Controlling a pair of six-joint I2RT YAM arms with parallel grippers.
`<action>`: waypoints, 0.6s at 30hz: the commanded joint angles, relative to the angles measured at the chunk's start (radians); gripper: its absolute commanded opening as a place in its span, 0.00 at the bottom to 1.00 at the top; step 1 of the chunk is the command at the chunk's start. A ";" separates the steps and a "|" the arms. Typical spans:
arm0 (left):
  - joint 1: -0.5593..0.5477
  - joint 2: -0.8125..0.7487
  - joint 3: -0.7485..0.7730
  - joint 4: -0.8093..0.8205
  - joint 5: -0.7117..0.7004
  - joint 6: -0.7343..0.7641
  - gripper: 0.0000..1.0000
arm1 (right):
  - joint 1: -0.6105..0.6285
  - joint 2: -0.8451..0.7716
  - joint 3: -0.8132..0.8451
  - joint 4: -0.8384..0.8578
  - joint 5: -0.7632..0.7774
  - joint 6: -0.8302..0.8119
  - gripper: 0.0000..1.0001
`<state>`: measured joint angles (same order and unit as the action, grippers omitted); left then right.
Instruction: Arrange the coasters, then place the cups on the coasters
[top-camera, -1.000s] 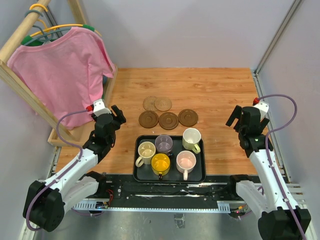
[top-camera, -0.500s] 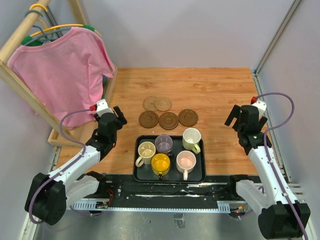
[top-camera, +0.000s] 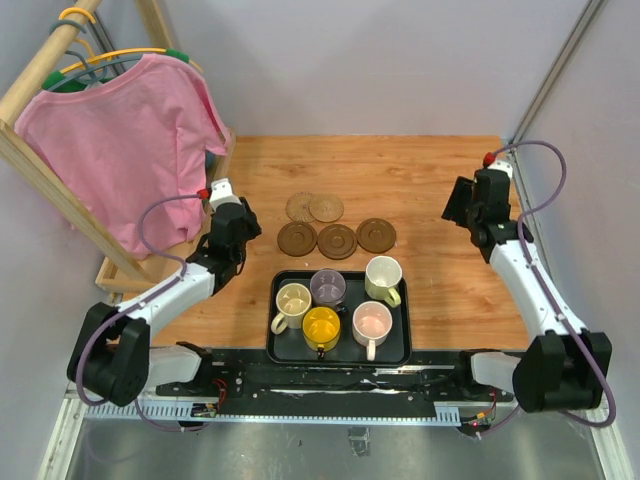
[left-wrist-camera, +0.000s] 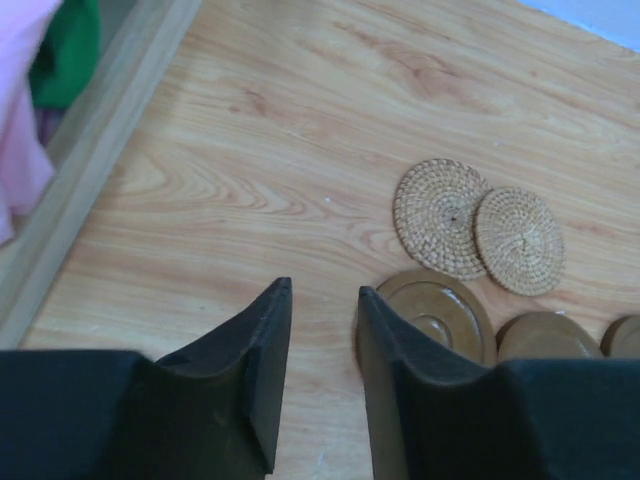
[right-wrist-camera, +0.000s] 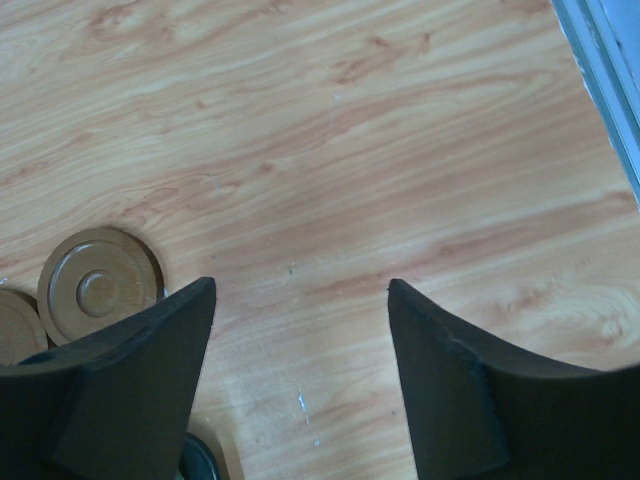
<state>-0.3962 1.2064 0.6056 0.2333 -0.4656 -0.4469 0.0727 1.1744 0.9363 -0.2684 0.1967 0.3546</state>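
Top external view: five coasters (top-camera: 337, 241) being shown clustered mid-tabletop (top-camera: 440, 180), two tan behind three dark brown; five cups (top-camera: 328, 287) being carried in black tray (top-camera: 272, 345) nearer arm bases. Wrist views: left claw (left-wrist-camera: 322, 295) being held narrowly parted, empty, near leftmost dark coaster; right claw (right-wrist-camera: 300, 290) being held wider apart, empty, above wood.

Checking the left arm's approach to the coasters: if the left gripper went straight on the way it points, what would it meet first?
Probably the bare wooden table, not a coaster: the left gripper aims just beside the nearest dark brown coaster, though depth is unclear.
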 joint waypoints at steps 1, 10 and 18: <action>-0.003 0.091 0.072 0.051 0.048 0.048 0.27 | -0.001 0.133 0.113 0.056 -0.135 -0.051 0.59; -0.004 0.239 0.182 0.068 0.084 0.134 0.00 | 0.085 0.454 0.345 0.084 -0.330 -0.143 0.01; -0.003 0.275 0.177 0.074 0.162 0.115 0.01 | 0.233 0.607 0.471 0.079 -0.398 -0.180 0.01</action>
<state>-0.3962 1.4750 0.7799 0.2783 -0.3492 -0.3336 0.2363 1.7535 1.3556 -0.2024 -0.1394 0.2150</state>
